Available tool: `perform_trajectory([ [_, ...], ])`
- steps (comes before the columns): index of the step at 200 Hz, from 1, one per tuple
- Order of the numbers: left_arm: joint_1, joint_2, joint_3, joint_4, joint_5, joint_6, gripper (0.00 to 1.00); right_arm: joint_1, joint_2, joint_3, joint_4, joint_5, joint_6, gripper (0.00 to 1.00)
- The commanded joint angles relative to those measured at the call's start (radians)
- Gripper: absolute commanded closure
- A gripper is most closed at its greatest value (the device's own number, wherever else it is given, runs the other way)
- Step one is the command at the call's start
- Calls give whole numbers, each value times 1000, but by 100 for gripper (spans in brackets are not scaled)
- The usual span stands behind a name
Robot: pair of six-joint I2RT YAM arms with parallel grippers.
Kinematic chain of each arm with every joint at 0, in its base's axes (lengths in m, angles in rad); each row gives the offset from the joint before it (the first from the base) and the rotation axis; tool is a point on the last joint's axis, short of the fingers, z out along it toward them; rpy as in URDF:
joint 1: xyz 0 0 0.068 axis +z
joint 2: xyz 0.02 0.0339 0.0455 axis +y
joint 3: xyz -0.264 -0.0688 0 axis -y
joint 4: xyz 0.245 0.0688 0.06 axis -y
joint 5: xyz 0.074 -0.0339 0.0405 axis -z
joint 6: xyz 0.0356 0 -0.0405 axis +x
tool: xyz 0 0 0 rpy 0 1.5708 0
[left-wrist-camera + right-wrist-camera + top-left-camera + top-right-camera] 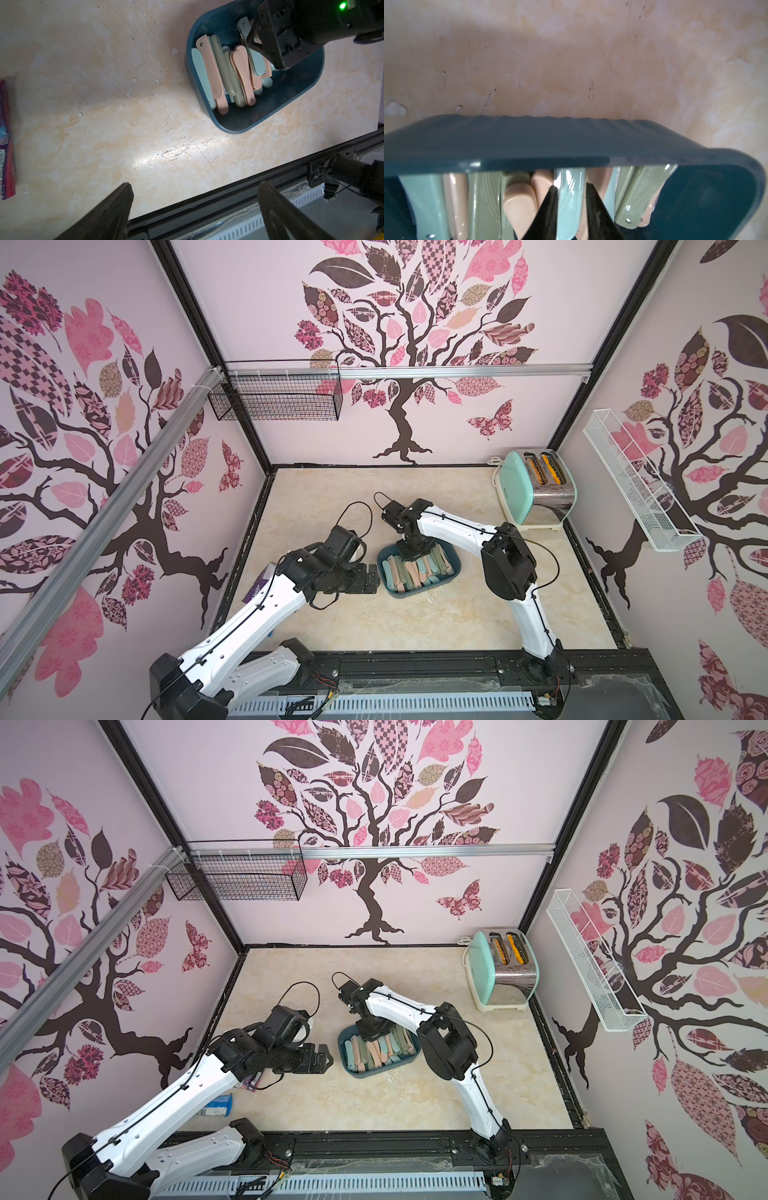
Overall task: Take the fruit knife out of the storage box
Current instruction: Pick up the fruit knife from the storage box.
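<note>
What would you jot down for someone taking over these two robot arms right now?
Left gripper: open, empty, hovering beside the dark teal-blue plastic storage box.
Right gripper: down inside the box, part open around a pale blue folded fruit knife.
Things: the box sits on the beige marble-look tabletop, packed with pink, green and blue folded knives.
Done: fingers placed around one knife.
Left: the knife is not out yet; grip it and lift it clear of the box.

I get soft, even light. Glare streaks the tabletop (pixel 176 153) near the storage box (pixel 234 128); its wall blurs in my right wrist view.
</note>
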Motion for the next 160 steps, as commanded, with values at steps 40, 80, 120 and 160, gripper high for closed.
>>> perform_trajectory([
  [40, 25, -11, 13, 3, 14, 31, 2, -23, 62, 22, -9, -16, -8, 62],
  [80, 37, -29, 2, 2, 18, 21, 2, -25, 52, 13, -6, -22, -5, 78],
  [120, 38, -30, 1, 13, 18, 16, 2, -25, -13, 7, -21, 2, 3, 84],
  [160, 37, -11, 3, 27, 25, 18, 2, -25, -60, 18, -41, 5, 6, 91],
])
